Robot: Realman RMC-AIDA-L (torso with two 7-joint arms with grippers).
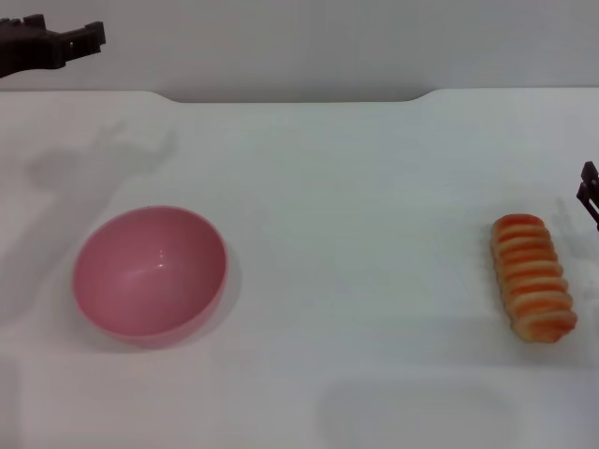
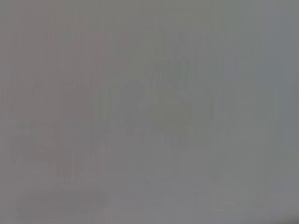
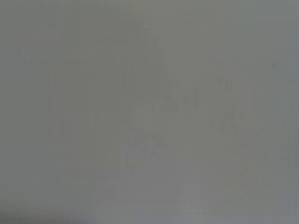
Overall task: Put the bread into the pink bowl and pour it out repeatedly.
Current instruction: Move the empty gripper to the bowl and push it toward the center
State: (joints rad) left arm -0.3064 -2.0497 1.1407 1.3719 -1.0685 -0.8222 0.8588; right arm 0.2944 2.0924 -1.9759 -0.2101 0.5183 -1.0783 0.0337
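Lying on the table (image 1: 356,187), bread (image 1: 533,278) points lengthwise near-to-far.

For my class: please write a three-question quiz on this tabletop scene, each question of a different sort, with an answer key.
1. True or false: the bread already lies inside the pink bowl.
2. Multiple choice: in the head view, which gripper is nearest the bread? A) the left gripper, B) the right gripper, C) neither is in view.
3. Short answer: what does the bread rest on, and on which side of the robot?

Key
1. False: the bowl holds nothing, and the bread lies far from it.
2. B: it shows at the edge just beside the loaf, while the left gripper is raised above the far left corner.
3. The white table, on the robot's right.
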